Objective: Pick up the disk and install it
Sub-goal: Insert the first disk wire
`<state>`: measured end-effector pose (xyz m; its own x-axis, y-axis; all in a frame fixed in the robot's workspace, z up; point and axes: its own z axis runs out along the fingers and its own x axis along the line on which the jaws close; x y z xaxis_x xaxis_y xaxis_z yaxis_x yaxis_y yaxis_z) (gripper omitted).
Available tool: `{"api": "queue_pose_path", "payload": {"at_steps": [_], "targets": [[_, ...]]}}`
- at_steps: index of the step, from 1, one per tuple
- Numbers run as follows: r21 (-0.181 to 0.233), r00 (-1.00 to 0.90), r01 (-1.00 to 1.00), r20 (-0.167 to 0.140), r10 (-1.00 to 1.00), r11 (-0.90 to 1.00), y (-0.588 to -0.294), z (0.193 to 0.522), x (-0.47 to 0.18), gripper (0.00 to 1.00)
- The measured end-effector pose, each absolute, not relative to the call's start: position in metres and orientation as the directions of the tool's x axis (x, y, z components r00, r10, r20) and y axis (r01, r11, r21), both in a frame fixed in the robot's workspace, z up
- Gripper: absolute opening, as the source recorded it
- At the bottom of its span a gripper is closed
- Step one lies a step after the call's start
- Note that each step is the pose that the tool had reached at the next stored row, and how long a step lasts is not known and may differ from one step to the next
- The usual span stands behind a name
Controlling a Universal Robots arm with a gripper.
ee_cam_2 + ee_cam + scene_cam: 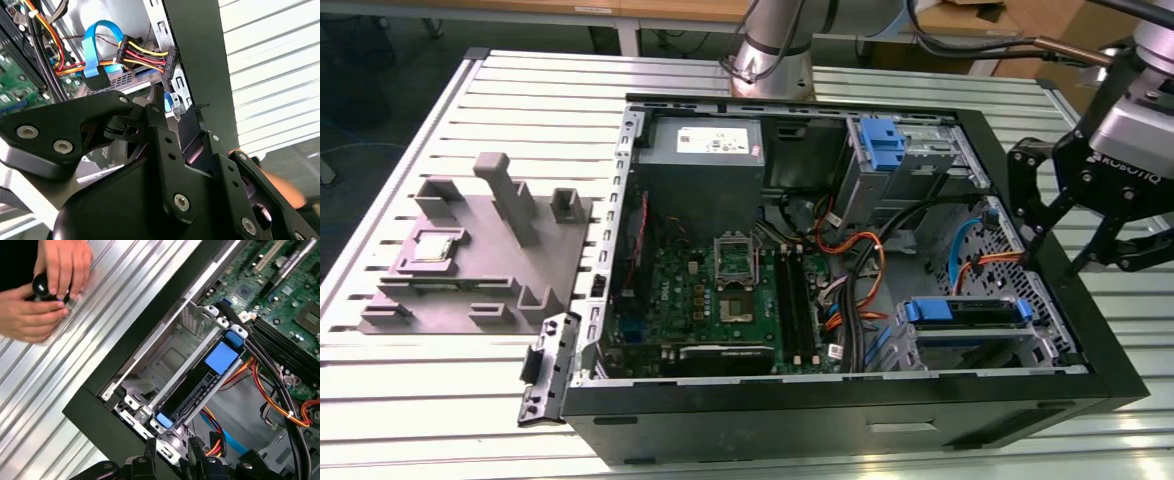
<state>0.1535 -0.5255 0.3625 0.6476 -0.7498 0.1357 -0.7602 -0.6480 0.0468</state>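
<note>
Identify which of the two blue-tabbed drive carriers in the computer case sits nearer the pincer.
The flat-lying carrier in the cage at the exterior view's lower right, close to the pincer; the other carrier stands upright, farther away.

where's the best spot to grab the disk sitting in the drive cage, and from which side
Probably by the blue end tabs of the disk, coming straight in through the case's open side: the drive cage walls flank its long edges and cables crowd the motherboard side.
</note>
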Motion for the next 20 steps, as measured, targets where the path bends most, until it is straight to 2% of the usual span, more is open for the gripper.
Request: {"api": "queue_pose_path", "payload": {"at_steps": [20], "targets": [[0.048,0.712,-0.699,0.137,-0.688,-0.714,-0.514,0.355,0.153,0.38]]}}
